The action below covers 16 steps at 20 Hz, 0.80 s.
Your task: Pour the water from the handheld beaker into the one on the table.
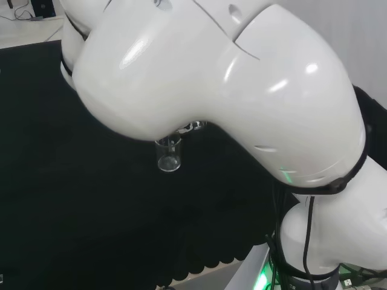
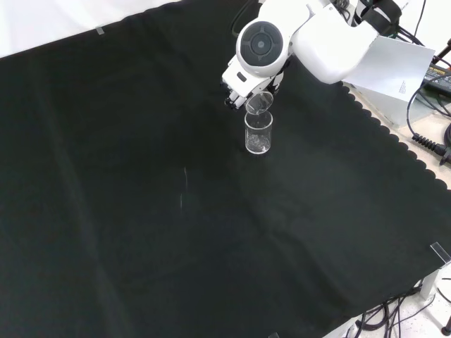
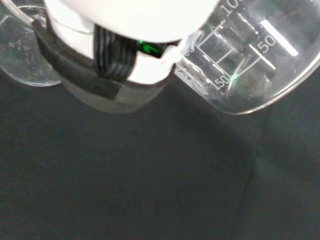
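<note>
The arm's white link (image 2: 317,42) stands over the table beaker (image 2: 258,132), which sits upright on the black cloth (image 2: 141,211). Directly above that beaker's rim hangs the handheld beaker (image 2: 258,103), tipped steeply with its mouth turned down toward it. The hand (image 2: 236,88) sits just behind the tilted glass; it seems to be gripping it, though I cannot tell how the fingers lie.

Clear handheld beaker (image 2: 259,104) tipped (mouth downward) over upright clear beaker (image 2: 258,133) on black cloth.
</note>
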Motion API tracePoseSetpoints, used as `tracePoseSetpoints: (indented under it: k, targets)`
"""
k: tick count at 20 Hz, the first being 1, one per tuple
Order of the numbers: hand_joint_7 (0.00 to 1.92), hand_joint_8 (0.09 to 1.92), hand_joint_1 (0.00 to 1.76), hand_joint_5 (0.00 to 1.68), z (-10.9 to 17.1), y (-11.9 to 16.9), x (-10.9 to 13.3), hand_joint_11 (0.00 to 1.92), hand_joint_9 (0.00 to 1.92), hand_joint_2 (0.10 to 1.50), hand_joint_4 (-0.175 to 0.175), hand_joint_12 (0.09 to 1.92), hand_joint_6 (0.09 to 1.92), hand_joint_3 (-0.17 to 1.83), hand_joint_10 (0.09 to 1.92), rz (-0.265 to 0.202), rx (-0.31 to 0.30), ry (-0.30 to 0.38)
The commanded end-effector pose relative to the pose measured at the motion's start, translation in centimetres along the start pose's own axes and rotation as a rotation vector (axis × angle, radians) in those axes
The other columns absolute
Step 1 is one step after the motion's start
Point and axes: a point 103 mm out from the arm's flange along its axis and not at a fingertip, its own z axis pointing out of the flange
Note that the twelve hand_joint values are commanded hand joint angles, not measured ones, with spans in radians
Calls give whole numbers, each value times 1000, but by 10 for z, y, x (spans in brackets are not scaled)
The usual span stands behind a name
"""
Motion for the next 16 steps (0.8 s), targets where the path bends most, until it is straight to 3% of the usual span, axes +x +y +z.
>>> tracePoseSetpoints:
  k: [1,16]
  targets:
    - [1533,87,1532,1376,-1,0,2,1248,1650,867,-175,416,296,80,87,8,19,-33]
    - [1534,87,1532,1377,-5,1,5,1250,1650,869,-175,410,295,75,87,27,57,-96]
